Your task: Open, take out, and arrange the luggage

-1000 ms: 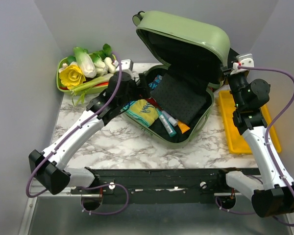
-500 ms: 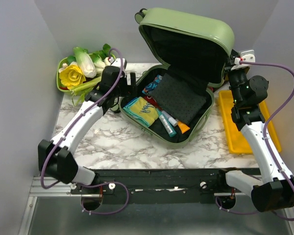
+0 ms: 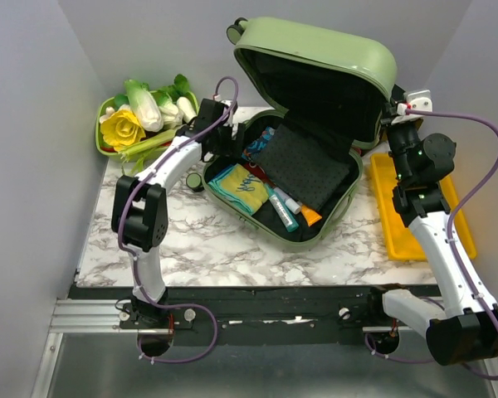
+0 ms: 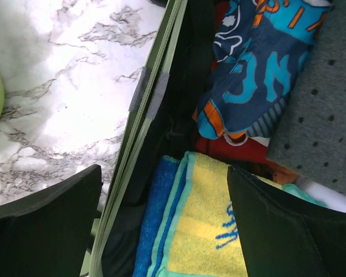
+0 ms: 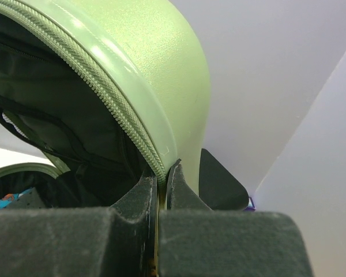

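The sage-green luggage (image 3: 315, 58) lies open on the marble table, lid raised. My right gripper (image 3: 392, 116) is shut on the lid's zipper rim (image 5: 161, 179) at its right edge and holds it up. My left gripper (image 3: 222, 139) is open and hangs over the shell's left rim (image 4: 144, 109); one finger is outside over the table, the other (image 4: 288, 231) is over the contents. Between them lies a yellow and blue towel (image 4: 213, 231). A blue patterned cloth (image 4: 259, 75) and a grey dotted pouch (image 4: 323, 104) lie beside it. Small tubes (image 3: 286, 207) lie at the shell's front.
A green basket of toy vegetables (image 3: 145, 116) stands at the back left, close to my left arm. A shallow yellow tray (image 3: 415, 207) lies right of the luggage under my right arm. A small black round object (image 3: 196, 180) sits on the table by the shell's left side. Grey walls enclose the table.
My left gripper has moved down to the shell's left rim. The right gripper has shut on the lid's rim.
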Controlling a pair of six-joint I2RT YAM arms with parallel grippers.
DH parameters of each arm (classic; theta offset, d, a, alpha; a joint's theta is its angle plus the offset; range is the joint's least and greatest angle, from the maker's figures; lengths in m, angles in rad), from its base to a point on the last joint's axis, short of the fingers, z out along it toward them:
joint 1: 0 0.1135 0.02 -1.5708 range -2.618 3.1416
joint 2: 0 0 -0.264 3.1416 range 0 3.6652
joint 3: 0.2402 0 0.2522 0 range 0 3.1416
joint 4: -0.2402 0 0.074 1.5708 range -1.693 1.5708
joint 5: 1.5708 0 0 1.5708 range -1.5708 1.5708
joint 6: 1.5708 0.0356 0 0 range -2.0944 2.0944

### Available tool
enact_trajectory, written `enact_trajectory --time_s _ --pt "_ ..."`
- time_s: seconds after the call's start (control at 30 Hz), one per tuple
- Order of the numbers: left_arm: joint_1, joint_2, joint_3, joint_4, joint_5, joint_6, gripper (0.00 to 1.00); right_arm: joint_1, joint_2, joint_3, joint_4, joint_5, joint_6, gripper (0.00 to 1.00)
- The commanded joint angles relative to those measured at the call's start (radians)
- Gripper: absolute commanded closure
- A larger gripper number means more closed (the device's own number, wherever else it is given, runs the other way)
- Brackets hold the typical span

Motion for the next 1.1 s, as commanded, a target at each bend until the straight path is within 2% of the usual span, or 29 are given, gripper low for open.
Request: enact_trajectory --time_s 0.0,0.03,0.13,0.17,0.23,0.27,0.33,0.37,0.47,0.67,0.8,0.93,1.07 --pt "0.004 0.064 0.046 -0.044 -0.037 0.001 0.07 -0.015 -0.024 -0.017 -0.02 -0.036 0.024 0.99" --pt "0.005 0.081 0.052 -0.042 -0.048 -0.008 0.07 -0.015 -0.023 -0.017 -0.02 -0.048 0.027 0.99" --pt "0.01 0.102 0.064 -0.039 -0.049 -0.048 0.25 -0.015 -0.021 -0.016 -0.022 -0.063 0.039 0.99" --pt "0.01 0.102 0.062 -0.036 -0.052 -0.056 0.38 -0.013 -0.018 -0.014 -0.023 -0.068 0.041 0.99" --pt "0.01 0.087 0.037 -0.031 -0.051 -0.068 0.48 -0.013 -0.016 -0.016 -0.028 -0.068 0.045 0.99" --pt "0.01 0.078 0.021 -0.016 -0.051 -0.073 0.6 -0.015 -0.015 -0.017 -0.031 -0.073 0.045 0.99" --pt "0.01 0.038 -0.035 -0.001 -0.06 -0.096 0.73 -0.013 -0.015 -0.02 -0.036 -0.079 0.047 0.99" --pt "0.01 0.02 -0.059 0.016 -0.071 -0.108 0.86 -0.015 -0.016 -0.022 -0.036 -0.082 0.053 0.99" --pt "0.01 -0.08 -0.186 0.057 -0.109 -0.165 0.98 -0.013 -0.026 -0.034 -0.031 -0.109 0.064 0.99" --pt "0.01 -0.351 -0.493 0.137 -0.215 -0.315 1.0 -0.013 -0.041 -0.046 -0.023 -0.169 0.099 0.99" --pt "0.008 -0.499 -0.635 0.088 -0.334 -0.445 1.0 -0.006 -0.029 -0.063 0.015 -0.254 0.174 0.99" --pt "-0.01 -0.689 -0.804 0.07 -0.338 -0.548 1.0 0.017 -0.006 -0.048 0.023 -0.277 0.193 0.99" --pt "-0.038 -0.87 -0.902 -0.035 -0.405 -0.645 1.0 0.059 0.031 -0.033 0.029 -0.292 0.194 0.99"
